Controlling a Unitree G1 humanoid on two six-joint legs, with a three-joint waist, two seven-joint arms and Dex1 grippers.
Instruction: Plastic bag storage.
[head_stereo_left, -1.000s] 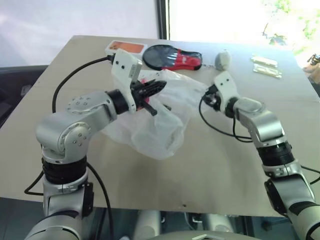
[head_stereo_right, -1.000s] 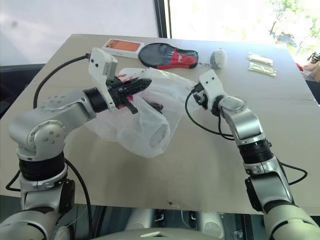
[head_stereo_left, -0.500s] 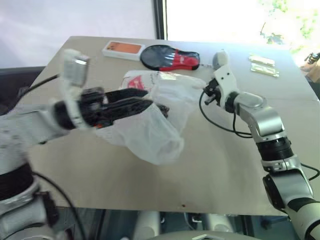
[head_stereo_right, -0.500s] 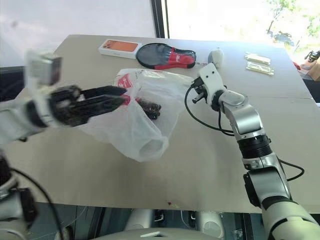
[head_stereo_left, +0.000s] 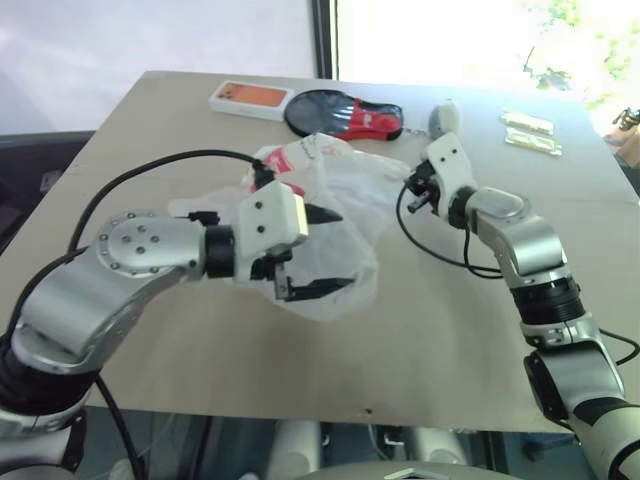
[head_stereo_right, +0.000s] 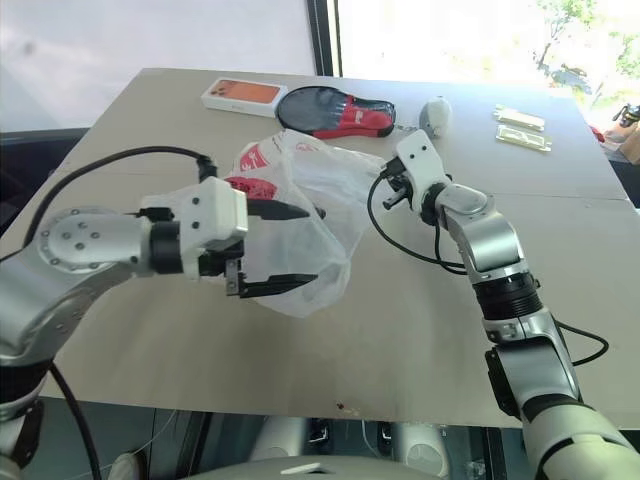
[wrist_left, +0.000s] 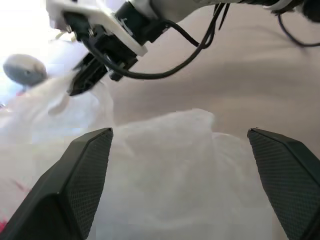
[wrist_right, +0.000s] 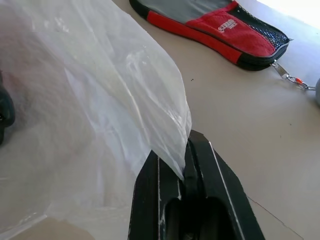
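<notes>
A second ago the left pincer (head_stereo_left: 325, 252) was clamped shut on the upper left part of the plastic bag (head_stereo_left: 340, 190), near its red print; now its two black fingers (head_stereo_left: 322, 289) stand spread wide apart with nothing between them, and the arm has drawn back toward the robot and turned, so the fingers point to the right across the near side of the bag. In the left wrist view the bag fills the space ahead of the open fingers without being pinched by them. The bag itself has slumped and sits a little lower and flatter on the table (head_stereo_left: 430, 330) than before, its red-printed portion at the top left, its loose clear body spreading toward the right.

The right pincer (wrist_right: 186, 165), already closed a second ago, is still closed tight on the right edge of the bag; the right wrist view shows the thin film caught between its fingers. That arm has not shifted.

Behind the bag on the table lie an orange phone box (head_stereo_left: 250, 98), a black-and-red pouch (head_stereo_left: 345, 115) and a grey mouse (head_stereo_left: 445, 118).
</notes>
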